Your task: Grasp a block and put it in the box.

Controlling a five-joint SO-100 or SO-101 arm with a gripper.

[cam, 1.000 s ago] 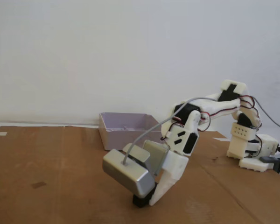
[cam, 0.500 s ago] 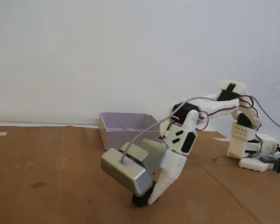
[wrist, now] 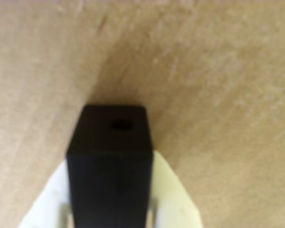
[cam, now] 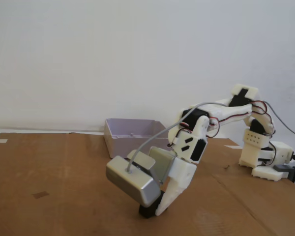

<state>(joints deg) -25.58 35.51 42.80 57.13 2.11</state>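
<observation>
The black block [wrist: 109, 161] is clamped between the closed white jaws on the cardboard-covered tabletop [cam: 64, 187]; the lilac-grey box [cam: 132, 135] sits well behind.

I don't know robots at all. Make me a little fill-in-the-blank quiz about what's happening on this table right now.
1. The pincer is closed around a small ____ block.
2. The block's end face shows one round ____.
3. The table is covered in brown ____.
4. The lilac-grey box sits ____ the pincer, nearer the wall.

Missing words: black; hole; cardboard; behind
</observation>
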